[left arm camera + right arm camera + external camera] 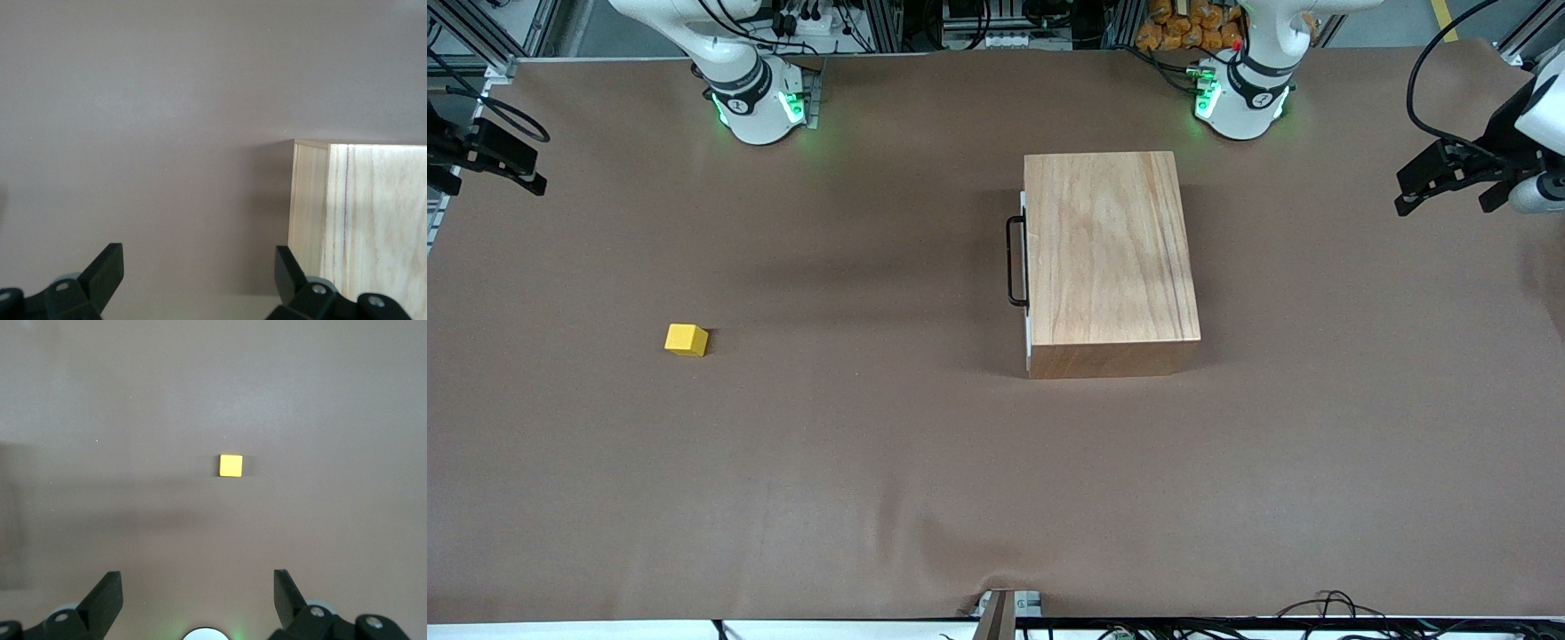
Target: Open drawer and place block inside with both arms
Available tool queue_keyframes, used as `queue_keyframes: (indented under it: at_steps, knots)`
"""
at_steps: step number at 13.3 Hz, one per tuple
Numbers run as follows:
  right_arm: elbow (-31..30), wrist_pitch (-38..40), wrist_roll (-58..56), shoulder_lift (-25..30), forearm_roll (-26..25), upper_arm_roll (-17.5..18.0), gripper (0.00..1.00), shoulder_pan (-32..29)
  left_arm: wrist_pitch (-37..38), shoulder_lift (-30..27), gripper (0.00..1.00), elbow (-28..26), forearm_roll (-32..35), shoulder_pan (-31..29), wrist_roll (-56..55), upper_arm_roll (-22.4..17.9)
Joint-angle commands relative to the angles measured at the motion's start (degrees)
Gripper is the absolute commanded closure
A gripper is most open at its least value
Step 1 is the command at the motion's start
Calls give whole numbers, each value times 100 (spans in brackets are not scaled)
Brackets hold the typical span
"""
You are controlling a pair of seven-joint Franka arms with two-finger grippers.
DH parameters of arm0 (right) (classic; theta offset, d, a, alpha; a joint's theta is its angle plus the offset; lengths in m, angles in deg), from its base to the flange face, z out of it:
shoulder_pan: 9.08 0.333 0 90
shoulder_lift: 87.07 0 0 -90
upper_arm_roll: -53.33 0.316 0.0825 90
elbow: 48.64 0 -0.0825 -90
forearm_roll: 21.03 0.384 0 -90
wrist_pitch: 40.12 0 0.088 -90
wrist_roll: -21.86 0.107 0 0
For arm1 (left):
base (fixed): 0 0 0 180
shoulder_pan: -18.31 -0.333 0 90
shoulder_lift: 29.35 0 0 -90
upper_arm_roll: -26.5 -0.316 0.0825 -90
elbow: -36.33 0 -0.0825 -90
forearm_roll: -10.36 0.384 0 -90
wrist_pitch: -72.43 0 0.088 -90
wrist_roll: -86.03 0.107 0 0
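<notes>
- The block (687, 340) is lying about halfway toward the front camera, alone on the brown table (871, 462), toward the right arm's end and well apart from the cabinet (1110, 258).
- The right gripper (494, 158) is hanging high over its own end of the table, fingers spread wide and holding nothing; its wrist view is looking down on the block (231, 465), squarely ahead of the open fingers.
- The drawer (1025, 267) is sitting fully shut, its handle (1015, 261) facing the right arm's end (its long axis running from the robots' bases toward the front camera).
- The left gripper (1449, 173) is hovering over the left arm's end, fingers wide and empty, with the cabinet (360, 220) just ahead in its wrist view.
- Judging by this, the handle is facing away from the left gripper, so whichever arm pulls must be reaching round to that face first.
</notes>
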State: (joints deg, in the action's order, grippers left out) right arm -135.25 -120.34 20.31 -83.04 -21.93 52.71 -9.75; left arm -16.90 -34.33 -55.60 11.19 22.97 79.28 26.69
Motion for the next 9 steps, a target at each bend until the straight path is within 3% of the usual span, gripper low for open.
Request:
queue_keyframes:
  at_steps: [1,9]
  knots:
    - [127,77,-73,-61,-77,88,0,-127,143,199,0,246,40,43,-89,16]
    - [110,86,-73,-61,-77,71,0,-153,249,243,0,483,-337,113,-98,51]
